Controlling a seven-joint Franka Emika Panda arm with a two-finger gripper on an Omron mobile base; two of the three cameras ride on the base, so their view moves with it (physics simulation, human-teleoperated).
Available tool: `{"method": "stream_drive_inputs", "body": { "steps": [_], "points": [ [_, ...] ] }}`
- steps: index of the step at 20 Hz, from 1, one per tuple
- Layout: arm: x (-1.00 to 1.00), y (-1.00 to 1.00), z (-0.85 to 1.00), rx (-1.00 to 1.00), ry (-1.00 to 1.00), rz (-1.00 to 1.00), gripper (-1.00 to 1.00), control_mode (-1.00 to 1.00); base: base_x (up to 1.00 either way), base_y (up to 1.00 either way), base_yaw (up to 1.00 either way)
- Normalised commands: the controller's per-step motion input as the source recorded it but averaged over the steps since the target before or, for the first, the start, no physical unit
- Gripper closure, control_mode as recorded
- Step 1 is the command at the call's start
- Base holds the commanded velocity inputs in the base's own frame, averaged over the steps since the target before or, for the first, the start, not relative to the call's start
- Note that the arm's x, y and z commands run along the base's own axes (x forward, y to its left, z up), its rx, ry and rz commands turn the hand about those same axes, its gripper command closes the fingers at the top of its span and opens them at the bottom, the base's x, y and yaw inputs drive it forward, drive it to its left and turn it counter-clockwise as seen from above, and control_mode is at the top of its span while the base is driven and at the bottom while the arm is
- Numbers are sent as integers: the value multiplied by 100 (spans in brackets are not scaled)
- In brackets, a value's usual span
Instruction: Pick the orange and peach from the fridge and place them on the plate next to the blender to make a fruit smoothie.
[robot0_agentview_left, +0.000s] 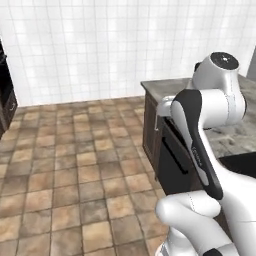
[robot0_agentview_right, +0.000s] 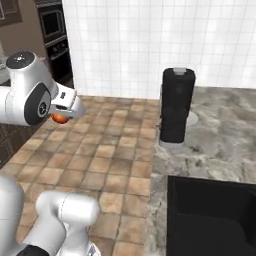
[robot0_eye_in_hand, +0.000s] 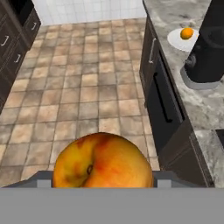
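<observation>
- We see open tiled floor ahead of the gripper, with the counter and its dark cabinet front running along the right of the hand view.
- Our gripper pinches the peach; in the right base view the fruit sits at the hand, over the floor and well apart from the counter edge.
- The blender stands near the counter's front edge.
- The plate lies just behind the blender, partly hidden by it, and the orange rests on it.
- A black sink is sunk into the counter's near end.
- Dark cabinets line the far side of the floor; a white tiled wall closes the room.
</observation>
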Motion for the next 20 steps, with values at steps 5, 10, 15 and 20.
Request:
{"method": "stream_drive_inputs", "body": {
  "steps": [5,10,15,20],
  "points": [
    [0,0,0,0,0,0,100,100,100,70,-31],
    [0,0,0,0,0,0,100,100,100,98,-50],
    [0,0,0,0,0,0,100,100,83,86,-71],
    [0,0,0,0,0,0,100,100,47,65,-82]
  ]
}}
